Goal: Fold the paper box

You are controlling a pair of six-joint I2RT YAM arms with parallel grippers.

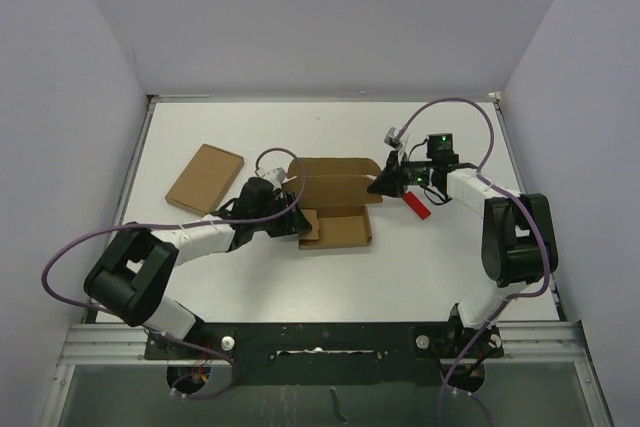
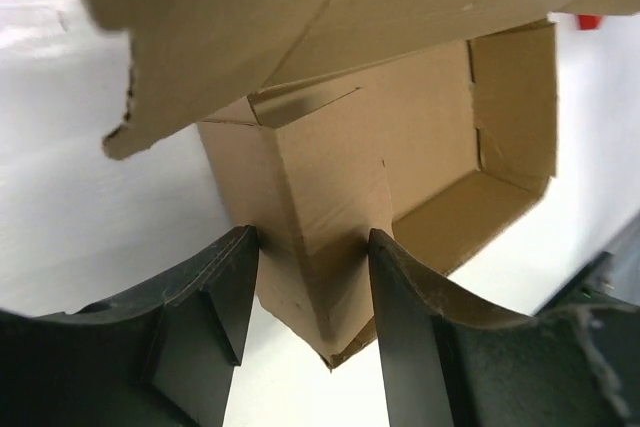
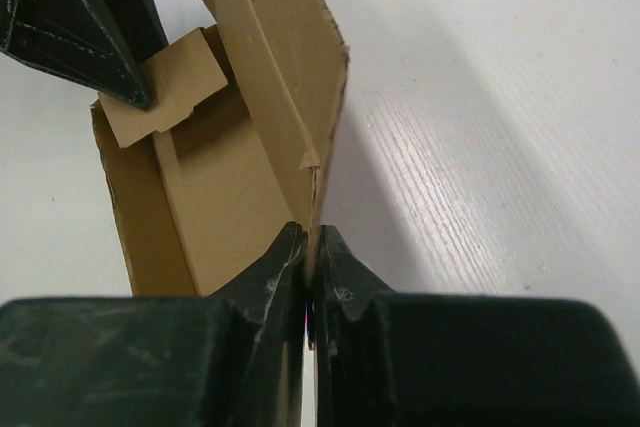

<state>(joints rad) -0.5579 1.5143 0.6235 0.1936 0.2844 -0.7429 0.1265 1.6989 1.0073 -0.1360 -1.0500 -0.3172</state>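
Note:
The paper box (image 1: 335, 192) is brown cardboard, partly folded, with raised walls and a raised lid away from me, at the table's middle. My left gripper (image 1: 292, 219) is at its left end. In the left wrist view the fingers (image 2: 235, 287) are on both sides of a folded corner of the box (image 2: 330, 197), and the gripper (image 2: 312, 252) is closing on it. My right gripper (image 1: 382, 185) is at the box's right end. In the right wrist view it (image 3: 308, 242) is shut on the thin edge of an upright wall of the box (image 3: 280, 77).
A wider, flat brown cardboard rectangle (image 1: 205, 178) lies at the left of the table. A small red block (image 1: 418, 207) lies just right of the box, under the right arm; it also shows in the left wrist view (image 2: 588, 20). White walls enclose the table (image 1: 330, 132).

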